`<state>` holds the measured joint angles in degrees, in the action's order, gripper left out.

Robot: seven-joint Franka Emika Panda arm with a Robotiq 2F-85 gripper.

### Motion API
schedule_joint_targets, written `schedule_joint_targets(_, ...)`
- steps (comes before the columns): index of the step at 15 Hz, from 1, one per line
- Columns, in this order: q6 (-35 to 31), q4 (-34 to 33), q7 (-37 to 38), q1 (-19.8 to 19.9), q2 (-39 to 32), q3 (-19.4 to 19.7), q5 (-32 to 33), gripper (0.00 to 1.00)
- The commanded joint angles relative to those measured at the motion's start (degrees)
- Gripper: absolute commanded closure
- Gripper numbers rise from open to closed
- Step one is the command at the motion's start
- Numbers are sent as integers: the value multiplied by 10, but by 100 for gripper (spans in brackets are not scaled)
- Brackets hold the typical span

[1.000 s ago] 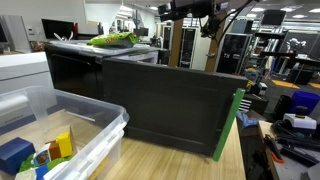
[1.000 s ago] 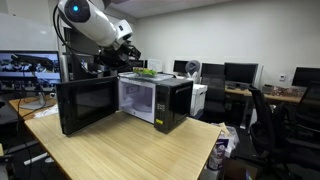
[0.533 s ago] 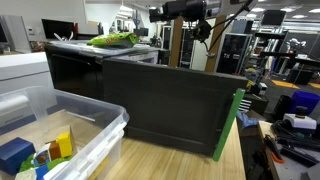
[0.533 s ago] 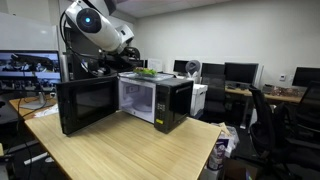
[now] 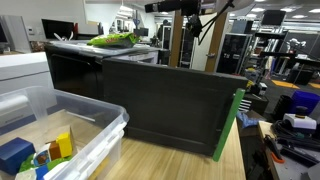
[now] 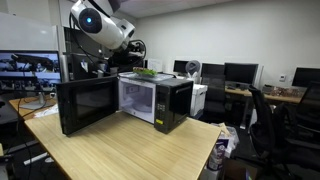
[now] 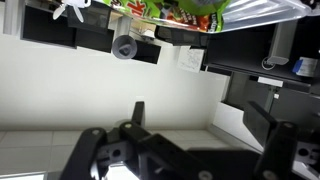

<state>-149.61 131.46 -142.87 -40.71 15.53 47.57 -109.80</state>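
1. Since a second ago my arm has barely moved, though my hand has turned. In an exterior view it is still at the top edge. My hand [image 6: 137,47] sits about as high above the microwave [image 6: 158,100] as it did. Nothing else has shifted.
2. My hand [image 7: 187,132] is spread wide in the wrist view, with the two fingers far apart and nothing between them. I hold nothing.
3. The green packet [image 5: 112,40] lies flat on the microwave's roof in both exterior views [image 6: 147,71]. It is apart from my hand, which is above and a little to the side of it. The wrist view catches it as a bright strip along the top edge [image 7: 190,10].
4. Judging from how things lie, the packet is resting free on the roof and is out of my grip. The microwave's door [image 6: 85,105] stands swung fully open. I can see nothing inside the chamber, though part of it is hidden from me.
5. The bench [image 6: 130,150] is pale wood, and the microwave sits toward its back. In an exterior view a clear plastic bin [image 5: 70,135] sits close to the camera with coloured blocks [image 5: 20,155] in it.
6. The room is an open office or lab with rows of monitors [image 6: 235,72], dark chairs [image 6: 285,120] and cluttered desks beyond.
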Motion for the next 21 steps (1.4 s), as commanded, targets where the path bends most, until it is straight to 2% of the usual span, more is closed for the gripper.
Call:
schedule_joint_targets(1, 1, 5, -73, 5, -18, 4, -35, 0)
schedule_joint_targets(3, 3, 7, -116, 7, -25, 6, -44, 0)
schedule_joint_targets(4, 35, -11, -48, 116, -63, -83, 4, 0)
schedule_joint_targets(5, 34, -13, -51, 143, -66, -108, 6, 0)
schedule_joint_targets(8, 30, -16, -51, 283, -71, -239, 19, 0)
schedule_joint_targets(11, 21, -11, -55, 369, -66, -327, 15, 0)
schedule_joint_targets(14, 22, -3, -57, 413, -65, -374, 20, 0)
schedule_joint_targets(16, 13, 10, -57, 427, -73, -395, 31, 0)
schedule_joint_targets(19, -8, 19, -57, 436, -88, -416, 45, 0)
schedule_joint_targets(20, -9, 20, -61, 421, -91, -404, 43, 0)
schedule_joint_targets(21, -10, 12, -61, 424, -89, -407, 41, 0)
